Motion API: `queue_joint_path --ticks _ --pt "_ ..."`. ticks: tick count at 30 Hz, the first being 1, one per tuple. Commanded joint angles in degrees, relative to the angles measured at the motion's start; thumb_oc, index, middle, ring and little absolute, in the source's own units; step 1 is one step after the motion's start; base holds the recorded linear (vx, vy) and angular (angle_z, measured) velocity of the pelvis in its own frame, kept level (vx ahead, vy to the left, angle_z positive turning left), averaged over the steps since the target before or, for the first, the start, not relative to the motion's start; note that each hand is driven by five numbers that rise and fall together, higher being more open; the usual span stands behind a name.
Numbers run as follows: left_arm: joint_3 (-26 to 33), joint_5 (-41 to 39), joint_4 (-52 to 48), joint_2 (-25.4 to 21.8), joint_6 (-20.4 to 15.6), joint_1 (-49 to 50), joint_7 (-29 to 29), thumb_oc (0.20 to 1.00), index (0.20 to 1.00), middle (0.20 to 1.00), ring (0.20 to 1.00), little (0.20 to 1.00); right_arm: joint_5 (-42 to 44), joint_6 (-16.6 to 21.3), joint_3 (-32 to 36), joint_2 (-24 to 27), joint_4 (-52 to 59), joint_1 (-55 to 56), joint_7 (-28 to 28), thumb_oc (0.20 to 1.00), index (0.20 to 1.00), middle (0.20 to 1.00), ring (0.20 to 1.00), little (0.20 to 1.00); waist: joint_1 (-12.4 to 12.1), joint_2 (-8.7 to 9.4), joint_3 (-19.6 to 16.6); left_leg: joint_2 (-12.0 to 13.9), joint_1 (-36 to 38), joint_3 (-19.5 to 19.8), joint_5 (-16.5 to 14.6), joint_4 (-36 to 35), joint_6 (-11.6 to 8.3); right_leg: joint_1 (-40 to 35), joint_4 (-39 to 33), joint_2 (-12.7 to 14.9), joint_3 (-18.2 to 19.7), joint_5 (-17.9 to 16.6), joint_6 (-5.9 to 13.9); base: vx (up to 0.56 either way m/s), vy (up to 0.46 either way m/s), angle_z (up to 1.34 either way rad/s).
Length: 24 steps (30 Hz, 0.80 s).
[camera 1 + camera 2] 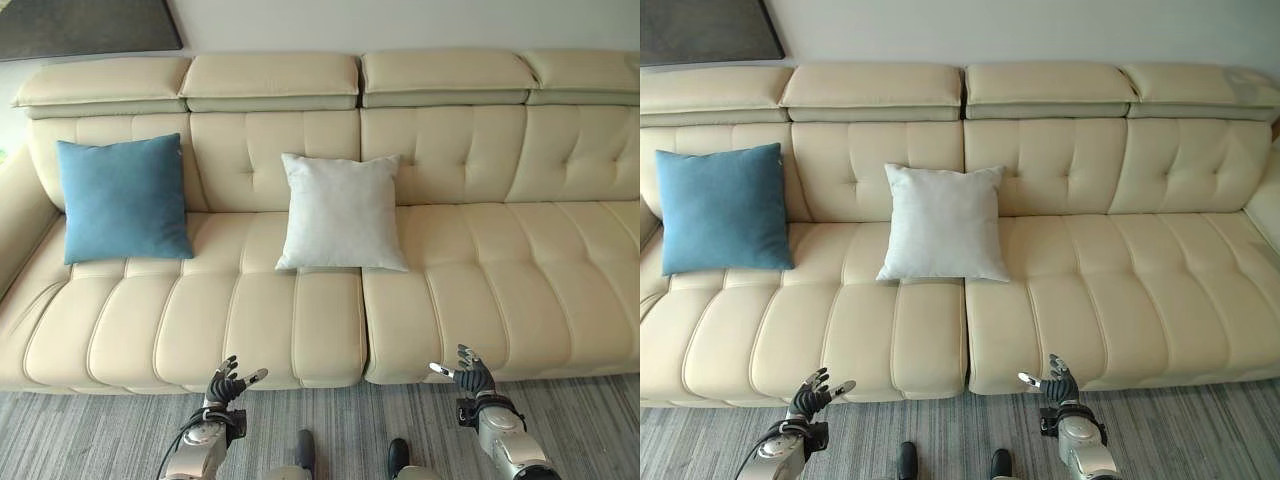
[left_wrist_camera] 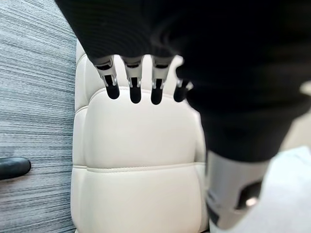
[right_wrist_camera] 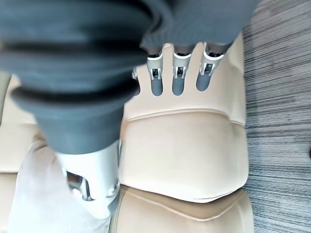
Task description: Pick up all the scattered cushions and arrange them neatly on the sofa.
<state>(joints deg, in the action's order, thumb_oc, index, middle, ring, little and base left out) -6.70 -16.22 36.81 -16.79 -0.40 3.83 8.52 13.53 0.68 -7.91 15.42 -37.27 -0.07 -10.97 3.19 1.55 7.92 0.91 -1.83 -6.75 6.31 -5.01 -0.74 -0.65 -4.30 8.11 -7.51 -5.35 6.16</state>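
Left hand: the left hand [image 1: 228, 385] hangs low before the sofa's front edge, its fingers [image 2: 133, 87] loosely spread and straight, holding nothing.
Right hand: the right hand [image 1: 470, 376] mirrors it on the other side, fingers [image 3: 178, 77] relaxed and apart, likewise empty.
Direction: both cushions lie up and away from the fingers, across the seat and against the backrest; neither hand touches one.
Nearer hand: the white cushion [image 1: 340, 213] sits roughly between the two hands, slightly nearer the left by judgement; the blue cushion [image 1: 122, 199] lies well toward the left end, on the left hand's side.
Pose: both cushions are square, so neither has a long axis; each leans upright on the backrest, bottom edge on the seat.
Materials: cushions of soft matte fabric, plump and likely yielding; the sofa [image 1: 480, 290] is smooth cream leather with tufted, channelled panels.
Floor: grey striped carpet [image 1: 90, 430] runs beneath the hands.
Task stage: both visible cushions appear already placed on the sofa.
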Motion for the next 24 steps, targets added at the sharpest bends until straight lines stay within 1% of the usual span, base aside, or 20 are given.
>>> queue_joint_path --ticks 1,3,4,6,7,8,10,12,13,15,16,17,18,19,20,21,22,23,24 --pt "-0.5 3.9 1.4 -1.3 -1.3 -3.3 -0.7 1.000 1.000 1.000 1.000 1.000 0.2 1.0 1.7 1.2 2.3 -1.0 -0.4 1.000 1.000 1.000 1.000 1.000 1.4 -0.77 0.2 0.4 2.8 -1.7 -8.4 0.3 -1.19 6.5 5.3 -1.6 1.5 5.4 2.22 -0.18 0.140 -0.44" --pt "-0.5 4.1 1.7 -1.6 -1.4 -3.8 -0.7 1.000 1.000 1.000 1.000 1.000 0.1 0.7 1.9 0.7 2.3 -1.0 -0.6 1.000 1.000 1.000 1.000 1.000 2.0 -0.88 1.2 0.2 2.6 -4.4 -8.8 0.6 -0.63 8.7 7.3 -0.9 1.8 5.0 2.92 -0.19 0.123 -0.80" --pt "-0.4 4.2 0.7 -2.1 -1.6 -4.0 -0.5 1.000 1.000 1.000 1.000 1.000 0.0 0.7 2.0 0.3 3.1 -1.2 -0.9 1.000 1.000 1.000 1.000 1.000 2.1 -1.12 2.3 0.6 2.7 -7.8 -9.2 1.0 -0.40 10.3 9.8 0.7 -0.8 4.9 3.10 -0.17 0.084 -1.37" --pt "0.0 4.0 -0.4 -2.2 -1.7 -4.2 -0.6 1.000 1.000 1.000 1.000 1.000 -0.2 0.8 2.2 0.1 3.7 -1.2 -1.1 1.000 1.000 1.000 1.000 1.000 1.8 -1.64 2.9 1.6 2.8 -11.5 -9.5 1.4 -0.58 10.3 12.2 3.3 -8.4 5.9 2.27 -0.11 0.039 -1.83" --pt "0.1 3.9 -1.1 -2.1 -1.7 -4.1 -0.8 1.000 1.000 1.000 1.000 1.000 -0.6 0.8 2.2 0.2 4.0 -1.0 -1.2 1.000 1.000 1.000 1.000 1.000 1.7 -2.00 2.7 2.0 3.5 -12.7 -10.2 1.3 -0.94 9.5 13.5 4.1 -11.6 7.4 2.31 -0.04 0.003 -1.55" --pt "0.4 3.7 -2.1 -2.2 -1.6 -3.8 -0.8 1.000 1.000 1.000 1.000 1.000 -0.9 0.7 2.1 0.4 4.2 -1.0 -1.2 1.000 1.000 1.000 1.000 1.000 1.5 -2.07 2.7 2.4 3.7 -14.9 -10.1 1.6 -0.95 9.2 14.7 4.9 -14.9 7.8 2.01 -0.01 -0.021 -1.24" --pt "0.7 3.7 -3.0 -2.2 -1.2 -3.0 -1.2 1.000 1.000 1.000 1.000 1.000 -1.5 0.5 1.9 0.9 4.6 -0.9 -1.3 1.000 1.000 1.000 1.000 1.000 1.0 -1.90 2.4 3.1 3.9 -18.3 -10.0 2.4 -0.99 8.7 15.8 5.7 -19.5 8.1 1.63 -0.04 -0.046 -1.06" --pt "1.2 3.9 -3.7 -2.3 -0.9 -2.0 -1.7 1.000 1.000 1.000 1.000 1.000 -2.5 0.1 1.8 1.4 5.0 -0.7 -1.3 1.000 1.000 1.000 1.000 1.000 0.5 -1.82 2.3 3.9 4.6 -21.6 -10.5 3.5 -1.10 8.9 16.9 7.1 -24.3 7.5 1.57 0.00 -0.097 -1.39" --pt "1.1 3.9 -4.3 -2.3 -0.9 -2.1 -1.9 1.000 1.000 1.000 1.000 1.000 -2.9 0.2 1.6 2.0 5.6 -0.5 -1.3 1.000 1.000 1.000 1.000 1.000 0.5 -1.53 2.3 3.9 4.6 -22.6 -10.9 4.2 -1.26 7.8 14.8 7.1 -25.6 7.6 1.83 0.02 -0.173 -0.86" --pt "1.0 4.2 -4.9 -2.4 -0.7 -2.0 -2.1 1.000 1.000 1.000 1.000 1.000 -3.2 0.0 1.6 2.0 6.4 0.0 -1.2 1.000 1.000 1.000 1.000 1.000 0.6 -1.32 2.2 4.3 4.7 -23.1 -11.2 5.1 -1.71 6.8 12.7 6.4 -25.5 7.4 1.52 0.06 -0.219 -1.01" --pt "1.0 3.9 -5.0 -2.1 -1.0 -2.7 -2.4 1.000 1.000 1.000 1.000 1.000 -3.5 -0.1 1.6 2.7 6.6 0.4 -1.1 1.000 1.000 1.000 1.000 1.000 1.8 -1.28 2.6 6.5 4.5 -24.4 -12.4 10.4 -2.96 6.4 10.9 5.1 -23.0 8.0 0.99 0.10 -0.234 -0.94" --pt "1.0 3.9 -5.0 -2.1 -1.0 -2.7 -2.4 1.000 1.000 1.000 1.000 1.000 -3.5 -0.2 1.7 2.7 6.7 0.4 -1.1 1.000 1.000 1.000 1.000 1.000 1.7 -1.37 2.7 6.9 4.4 -24.5 -12.8 11.1 -3.10 6.3 10.8 4.8 -22.9 8.0 0.87 0.15 -0.313 -0.65" --pt "0.9 4.0 -5.7 -2.2 -1.1 -2.7 -2.6 1.000 1.000 1.000 1.000 1.000 -3.6 0.0 1.6 3.1 7.3 0.7 -1.0 1.000 1.000 1.000 1.000 1.000 2.2 -1.22 2.9 8.3 4.2 -25.1 -13.1 14.0 -3.51 5.7 10.3 4.3 -22.3 8.7 0.54 0.09 -0.163 -0.36" --pt "0.7 3.8 -6.5 -2.2 -1.3 -2.5 -2.7 1.000 1.000 1.000 1.000 1.000 -3.7 0.1 1.3 3.6 7.6 0.7 -0.7 1.000 1.000 1.000 1.000 1.000 2.4 -1.10 3.2 10.0 3.7 -25.4 -13.7 18.0 -3.75 5.0 9.7 3.6 -21.5 9.3 -0.09 0.14 -0.223 -0.42" --pt "0.6 3.2 -6.9 -2.0 -1.5 -2.4 -2.4 1.000 1.000 1.000 1.000 1.000 -3.9 0.1 0.7 4.1 7.2 0.1 -0.8 1.000 1.000 1.000 1.000 1.000 2.0 -1.21 3.7 11.9 2.9 -24.6 -13.8 22.9 -4.27 4.3 9.4 2.4 -20.2 10.3 -1.03 0.10 -0.140 -0.43" --pt "0.6 3.2 -6.9 -1.9 -1.5 -2.4 -2.4 1.000 1.000 1.000 1.000 1.000 -3.9 0.1 0.7 4.2 7.2 0.1 -0.8 1.000 1.000 1.000 1.000 1.000 1.9 -1.28 3.8 12.0 2.8 -24.6 -13.9 23.1 -4.32 4.3 9.4 2.3 -20.2 10.3 -1.07 0.09 -0.124 -0.70" --pt "0.5 2.0 -7.0 -1.4 -1.9 -2.5 -1.7 1.000 1.000 1.000 1.000 1.000 -4.0 0.3 0.1 4.8 6.9 -0.9 -1.1 1.000 1.000 1.000 1.000 1.000 1.3 -1.50 4.2 12.6 1.6 -21.7 -12.4 26.3 -4.91 3.9 9.4 1.1 -18.8 11.3 -1.94 0.10 -0.082 -0.95" --pt "0.3 1.5 -6.6 -1.0 -2.2 -2.7 -1.4 1.000 1.000 1.000 1.000 1.000 -4.0 0.3 -0.2 4.9 7.1 -1.4 -1.2 1.000 1.000 1.000 1.000 1.000 0.7 -1.62 4.3 11.7 0.4 -17.9 -12.2 27.1 -4.63 3.4 9.0 0.2 -17.5 11.8 -2.40 0.16 -0.085 -1.06" --pt "0.0 1.2 -6.3 -0.6 -2.2 -2.8 -1.1 1.000 1.000 1.000 1.000 1.000 -3.8 0.4 -0.3 4.9 7.6 -1.5 -1.1 1.000 1.000 1.000 1.000 1.000 0.1 -1.64 4.2 9.9 -0.9 -14.0 -13.0 26.5 -4.22 3.0 8.5 -0.5 -15.7 12.1 -2.46 0.17 -0.030 -0.97"
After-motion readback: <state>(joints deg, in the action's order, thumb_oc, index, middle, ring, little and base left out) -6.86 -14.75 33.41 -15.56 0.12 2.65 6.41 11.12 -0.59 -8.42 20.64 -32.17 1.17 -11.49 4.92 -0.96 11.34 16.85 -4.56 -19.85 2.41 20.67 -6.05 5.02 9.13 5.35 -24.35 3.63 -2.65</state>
